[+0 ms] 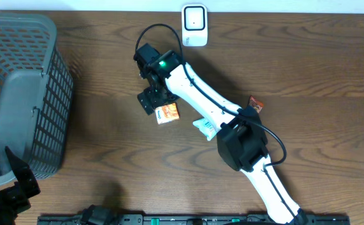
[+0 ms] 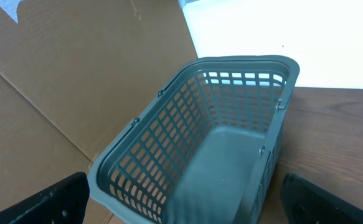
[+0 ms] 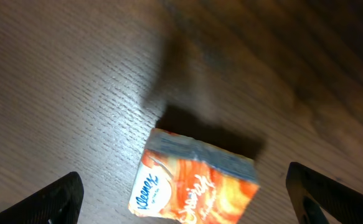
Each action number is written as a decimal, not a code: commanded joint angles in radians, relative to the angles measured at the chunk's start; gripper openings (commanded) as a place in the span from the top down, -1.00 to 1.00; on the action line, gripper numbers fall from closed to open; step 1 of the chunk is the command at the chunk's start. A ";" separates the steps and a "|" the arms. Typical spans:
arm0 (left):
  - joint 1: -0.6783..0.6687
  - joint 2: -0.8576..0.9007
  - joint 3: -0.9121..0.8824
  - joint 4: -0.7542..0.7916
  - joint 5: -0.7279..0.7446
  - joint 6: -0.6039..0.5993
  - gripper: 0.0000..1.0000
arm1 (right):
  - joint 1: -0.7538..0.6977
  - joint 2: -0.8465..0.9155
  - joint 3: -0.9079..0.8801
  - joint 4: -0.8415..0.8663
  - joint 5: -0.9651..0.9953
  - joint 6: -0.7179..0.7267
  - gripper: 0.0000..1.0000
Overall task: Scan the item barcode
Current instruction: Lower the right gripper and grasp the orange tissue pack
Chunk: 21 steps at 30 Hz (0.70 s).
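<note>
The item is an orange Kleenex tissue pack point(image 1: 167, 113) lying flat on the wooden table point(image 1: 306, 69). In the right wrist view the pack point(image 3: 193, 186) rests on the wood between the two wide-apart black fingers point(image 3: 56, 199) of my right gripper point(image 3: 190, 202), touching neither. No barcode shows on its visible faces. From overhead, the right gripper point(image 1: 150, 99) hovers just left of the pack. The white scanner point(image 1: 195, 25) stands at the table's far edge. My left gripper point(image 1: 20, 178) sits open at the front left, holding nothing, with the basket ahead of it.
A grey plastic basket point(image 1: 19, 94) fills the left side; the left wrist view looks into the basket point(image 2: 200, 155), which holds nothing. A white packet point(image 1: 206, 128) lies partly under the right arm, and a small red-brown item point(image 1: 256, 104) lies to its right.
</note>
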 commanded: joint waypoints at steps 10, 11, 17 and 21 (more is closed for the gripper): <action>0.004 0.001 0.001 -0.001 -0.006 -0.012 -0.96 | 0.015 0.086 -0.004 0.003 0.053 0.088 -0.98; 0.004 0.001 0.001 -0.001 -0.006 -0.012 -0.96 | 0.015 0.099 -0.004 -0.001 0.053 0.104 -0.98; 0.004 0.001 0.001 -0.001 -0.006 -0.012 -0.96 | 0.014 0.106 -0.004 -0.027 0.054 0.190 -0.86; 0.004 0.001 0.001 -0.001 -0.006 -0.012 -0.95 | 0.014 0.106 -0.004 -0.045 0.053 0.241 -0.51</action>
